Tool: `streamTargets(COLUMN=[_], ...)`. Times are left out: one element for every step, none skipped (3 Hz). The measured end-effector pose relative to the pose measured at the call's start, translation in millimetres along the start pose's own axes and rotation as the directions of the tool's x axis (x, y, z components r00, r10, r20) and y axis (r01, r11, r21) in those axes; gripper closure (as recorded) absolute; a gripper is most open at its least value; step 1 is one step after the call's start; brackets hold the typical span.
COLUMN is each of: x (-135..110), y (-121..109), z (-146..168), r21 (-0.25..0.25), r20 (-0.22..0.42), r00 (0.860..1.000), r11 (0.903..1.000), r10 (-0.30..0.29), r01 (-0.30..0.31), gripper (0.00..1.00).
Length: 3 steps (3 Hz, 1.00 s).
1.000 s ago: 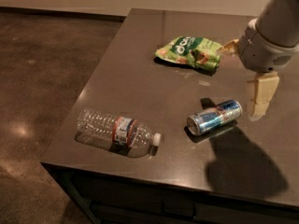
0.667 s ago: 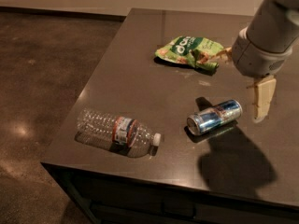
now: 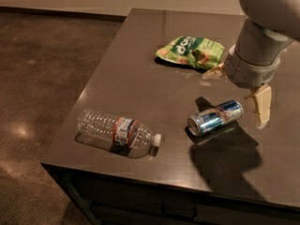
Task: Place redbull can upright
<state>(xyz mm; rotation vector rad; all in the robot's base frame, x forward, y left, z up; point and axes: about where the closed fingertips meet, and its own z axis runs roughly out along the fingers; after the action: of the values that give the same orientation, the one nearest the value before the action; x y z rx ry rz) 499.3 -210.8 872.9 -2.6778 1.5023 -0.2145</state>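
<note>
On the dark table (image 3: 117,55), a capped clear water bottle (image 3: 117,132) lies nearest on its side, the redbull can (image 3: 214,118) lies sideways beyond it, the gripper (image 3: 236,95) hovers spread-fingered and empty by the can's far end, and a sealed green snack bag (image 3: 190,51) sits farthest.

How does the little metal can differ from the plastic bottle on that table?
The redbull can is blue-and-silver metal; the water bottle is clear plastic with a label band. The can is shorter than the bottle. The can lies close by the open gripper; the bottle lies apart, near the front-left edge of the table. Both lie on their sides.
</note>
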Motion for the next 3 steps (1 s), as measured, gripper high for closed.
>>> streamTargets(x=[-1.2, -2.4, -1.4], y=[3.2, 7.2, 7.9], z=[13.7, 24.0, 30.3], r21=[-0.048, -0.082, -0.104], r20=[-0.002, 0.009, 0.016], r00=[1.000, 1.000, 1.000], r11=[0.9986, 0.9964, 0.9945], r10=[-0.023, -0.019, -0.007], r01=[0.023, 0.020, 0.009], gripper=[0.00, 0.00, 0.18])
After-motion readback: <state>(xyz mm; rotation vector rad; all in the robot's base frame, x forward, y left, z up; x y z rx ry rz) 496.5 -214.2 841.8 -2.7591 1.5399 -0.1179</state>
